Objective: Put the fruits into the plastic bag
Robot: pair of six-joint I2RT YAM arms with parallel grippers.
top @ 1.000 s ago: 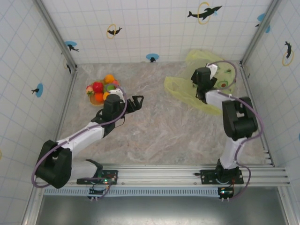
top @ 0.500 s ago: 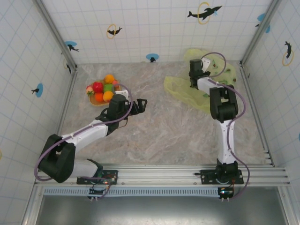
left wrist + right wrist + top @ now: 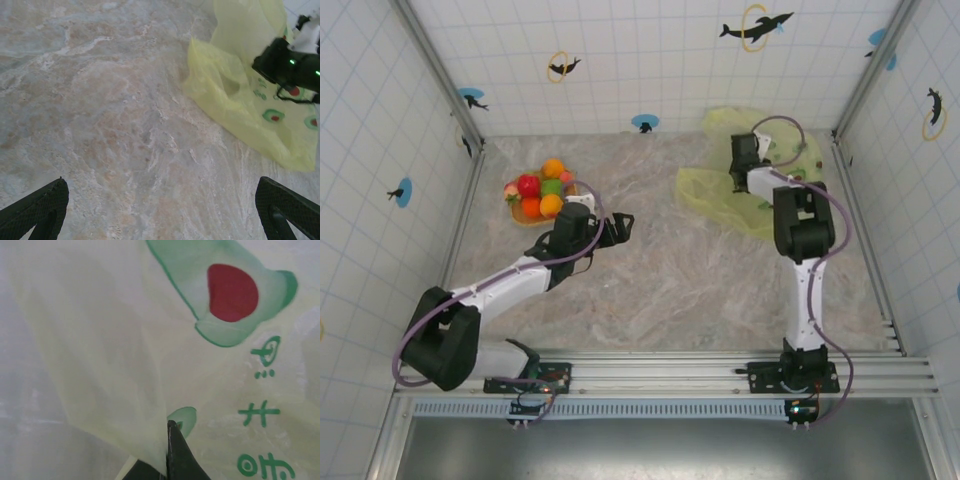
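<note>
Several fruits [image 3: 542, 190] sit heaped at the far left of the bench [image 3: 650, 290] in the overhead view, just to the left of the left gripper, while the plastic bag [image 3: 705, 190] lies crumpled at far right under the right arm [image 3: 790, 215]. From the left wrist, the left fingers stand spread wide over bare bench (the bag lies well ahead, to the right). At the right wrist, the right fingers [image 3: 175, 455] are pressed together on a fold of the bag's film, below a printed avocado [image 3: 225, 295].
</note>
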